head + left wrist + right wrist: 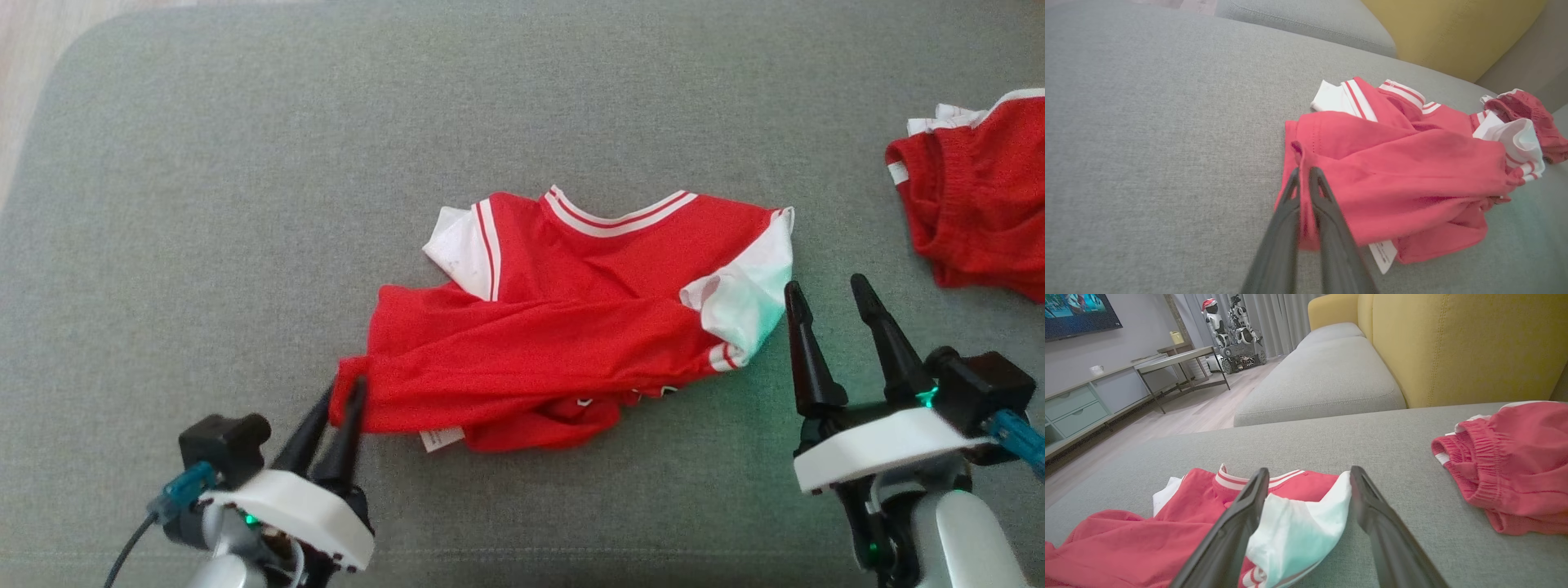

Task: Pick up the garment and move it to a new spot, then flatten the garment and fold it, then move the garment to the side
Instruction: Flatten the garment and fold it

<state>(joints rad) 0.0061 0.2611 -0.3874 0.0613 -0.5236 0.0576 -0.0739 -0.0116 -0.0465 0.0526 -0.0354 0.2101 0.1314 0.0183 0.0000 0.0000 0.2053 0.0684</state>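
The shirt (571,327) lies crumpled mid-sofa (245,204). The left tool (344,390) is clamped on its lower-left corner. The right tool (827,286) stands apart, just beside the white sleeve (747,302). The right wrist view adds a yellow backrest (1453,347) behind the shorts (1515,465).

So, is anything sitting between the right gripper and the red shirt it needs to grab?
Nothing visible does. The open right gripper hangs right at the red shirt, by its white sleeve, with nothing between them. The red shorts lie further right, off that path. The left gripper is shut on the shirt's lower corner.
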